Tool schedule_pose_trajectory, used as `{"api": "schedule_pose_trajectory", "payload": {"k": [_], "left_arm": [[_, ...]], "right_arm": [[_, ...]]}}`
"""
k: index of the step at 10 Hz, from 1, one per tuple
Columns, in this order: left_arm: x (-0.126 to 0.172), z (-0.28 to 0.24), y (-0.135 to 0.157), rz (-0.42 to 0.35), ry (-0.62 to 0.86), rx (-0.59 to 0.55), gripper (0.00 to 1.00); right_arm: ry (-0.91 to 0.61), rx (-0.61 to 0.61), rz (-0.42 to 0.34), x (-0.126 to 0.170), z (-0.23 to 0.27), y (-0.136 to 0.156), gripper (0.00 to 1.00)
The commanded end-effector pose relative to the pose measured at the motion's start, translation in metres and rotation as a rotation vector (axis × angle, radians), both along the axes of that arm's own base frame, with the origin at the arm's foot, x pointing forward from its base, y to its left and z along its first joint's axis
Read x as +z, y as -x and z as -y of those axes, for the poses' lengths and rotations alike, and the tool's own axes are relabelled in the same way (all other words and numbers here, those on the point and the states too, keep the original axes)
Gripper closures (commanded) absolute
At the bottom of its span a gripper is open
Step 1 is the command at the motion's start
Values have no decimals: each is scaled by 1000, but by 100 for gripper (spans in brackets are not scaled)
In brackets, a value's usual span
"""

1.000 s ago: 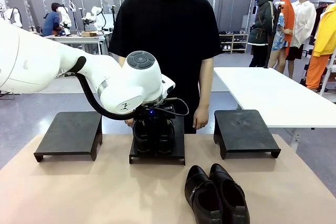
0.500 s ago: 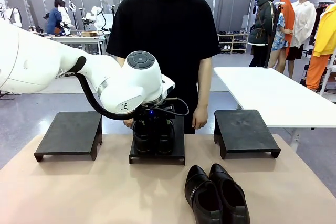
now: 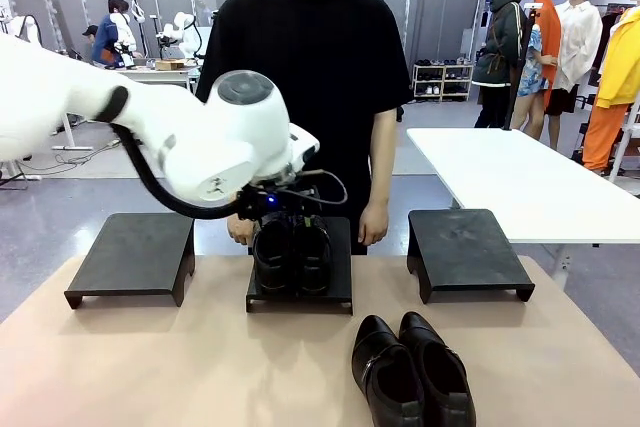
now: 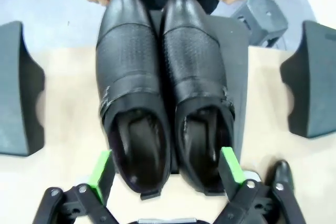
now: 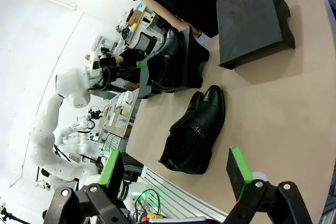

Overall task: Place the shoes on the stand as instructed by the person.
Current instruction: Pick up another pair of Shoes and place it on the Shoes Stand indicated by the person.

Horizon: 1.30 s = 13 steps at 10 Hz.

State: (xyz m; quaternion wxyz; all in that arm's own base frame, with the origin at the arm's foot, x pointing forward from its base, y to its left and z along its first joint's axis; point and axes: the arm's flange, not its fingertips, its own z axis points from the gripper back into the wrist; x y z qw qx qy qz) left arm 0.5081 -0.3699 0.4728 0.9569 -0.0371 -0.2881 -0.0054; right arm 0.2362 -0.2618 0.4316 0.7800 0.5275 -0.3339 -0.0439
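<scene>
Glossy black shoes [image 4: 131,77], textured vamps, perhaps buckled, sit under spread jaws of left gripper [image 4: 166,167]; right gripper [image 5: 176,170] gapes too.

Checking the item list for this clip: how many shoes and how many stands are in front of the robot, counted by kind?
Stands: 3 (left stand, middle stand, right stand)
Shoes: 4 (far pair on the middle stand, near pair on the table)
Total: 7

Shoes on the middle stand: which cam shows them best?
Left wrist view: straight down on the pair, both shoes whole. Front view: heel ends, left arm partly in front. Right wrist view: small, far off, side-on.
</scene>
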Motion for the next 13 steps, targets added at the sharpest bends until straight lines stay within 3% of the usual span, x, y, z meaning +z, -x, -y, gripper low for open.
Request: {"api": "schedule_pose_trajectory", "payload": {"k": [1, 3, 5, 7, 10, 13], "left_arm": [[32, -39, 42, -87, 78, -82, 0], [61, -81, 77, -160, 170, -213, 0], [90, -129, 102, -171, 403, -340, 0], [104, -201, 118, -199, 661, -392, 0], [89, -295, 150, -221, 913, -454, 0], [44, -389, 201, -147, 1028, -385, 0]], "right_arm": [[-5, 0, 10, 1, 0, 1, 0], [-5, 0, 10, 1, 0, 1, 0], [-5, 0, 10, 1, 0, 1, 0], [-5, 0, 10, 1, 0, 1, 0], [-5, 0, 10, 1, 0, 1, 0], [-5, 0, 10, 1, 0, 1, 0]]}}
